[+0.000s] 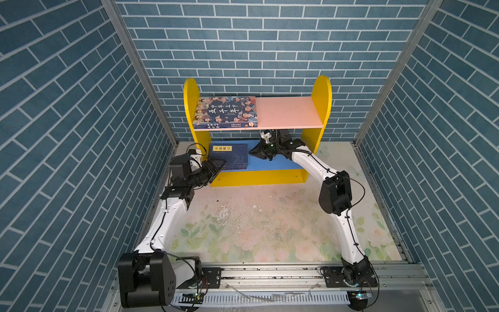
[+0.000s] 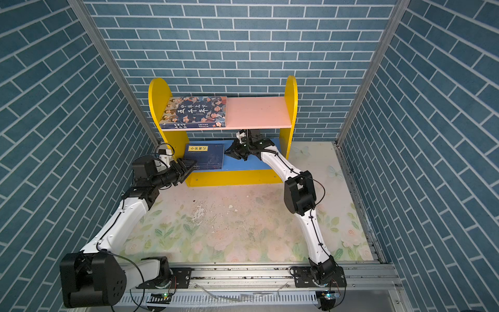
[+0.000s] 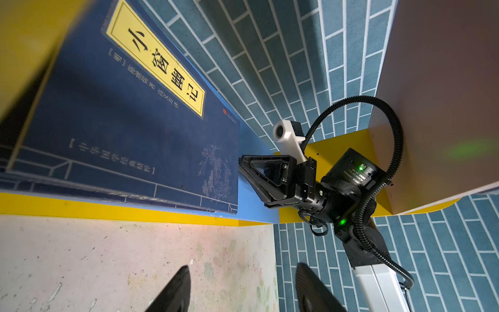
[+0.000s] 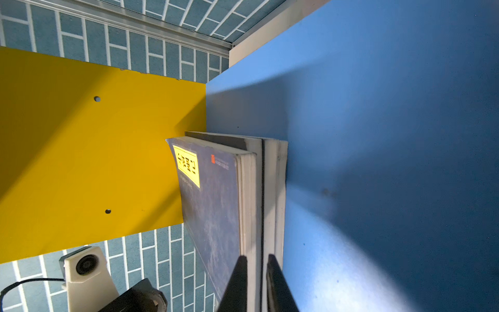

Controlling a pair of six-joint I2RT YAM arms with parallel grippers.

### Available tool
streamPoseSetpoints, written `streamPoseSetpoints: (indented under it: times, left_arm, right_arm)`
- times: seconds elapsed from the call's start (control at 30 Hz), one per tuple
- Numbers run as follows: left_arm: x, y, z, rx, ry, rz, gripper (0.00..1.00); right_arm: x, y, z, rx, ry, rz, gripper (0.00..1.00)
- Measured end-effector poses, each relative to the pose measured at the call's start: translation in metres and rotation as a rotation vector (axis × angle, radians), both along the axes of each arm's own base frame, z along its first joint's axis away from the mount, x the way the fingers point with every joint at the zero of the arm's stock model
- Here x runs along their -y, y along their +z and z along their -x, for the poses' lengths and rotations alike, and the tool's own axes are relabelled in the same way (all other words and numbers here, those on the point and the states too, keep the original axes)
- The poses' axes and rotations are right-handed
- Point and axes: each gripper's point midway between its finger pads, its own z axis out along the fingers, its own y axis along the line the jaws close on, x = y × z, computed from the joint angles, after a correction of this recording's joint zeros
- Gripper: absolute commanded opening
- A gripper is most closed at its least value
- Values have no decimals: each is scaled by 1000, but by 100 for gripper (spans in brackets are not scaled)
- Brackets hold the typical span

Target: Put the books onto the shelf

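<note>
Both top views: shelf [image 1: 321, 90] stocked.
Thick cartoon-faced book [image 1: 225, 112] flat on pink board [image 1: 286, 112]; navy stack [image 1: 229, 156], yellow label up, on blue board [image 1: 270, 166]; left gripper [image 3: 241, 271] released; right gripper [image 1: 251, 151] clenched at stack's edge.

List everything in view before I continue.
shelf: one, yellow sides, pink upper board, blue lower board, at the back
thick book: one, dark blue with cartoon faces, flat on the upper board, left end
thin books: one stack, navy with yellow label, flat on the lower board, left end
table mat: one, pale floral, under the shelf
walls: three, blue brick pattern, around the table
arms: two, white and black, left and right
left pincer: one, black, open, by the stack's front left corner
right pincer: one, black, shut, at the stack's right edge
</note>
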Motion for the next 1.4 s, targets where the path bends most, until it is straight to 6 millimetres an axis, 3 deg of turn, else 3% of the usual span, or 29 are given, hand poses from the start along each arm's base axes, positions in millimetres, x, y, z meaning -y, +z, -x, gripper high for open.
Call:
streamPoseSetpoints:
  times: [0.4,0.93,1.13,1.4]
  left_arm:
    - [-1,0,0,-7,5,11,64]
    - [-3,2,-4,17,19,8,64]
    - [-4,-2,-8,53,12,-42,64]
    - [-3,-15,-11,43,-9,-70,64]
  right_arm:
    - [-16,-1,15,6,35,-5,13]
    - [-16,10,13,21,29,-9,17]
    - [-7,-1,11,34,-10,48,17]
    - [25,15,46,36,-38,96,15]
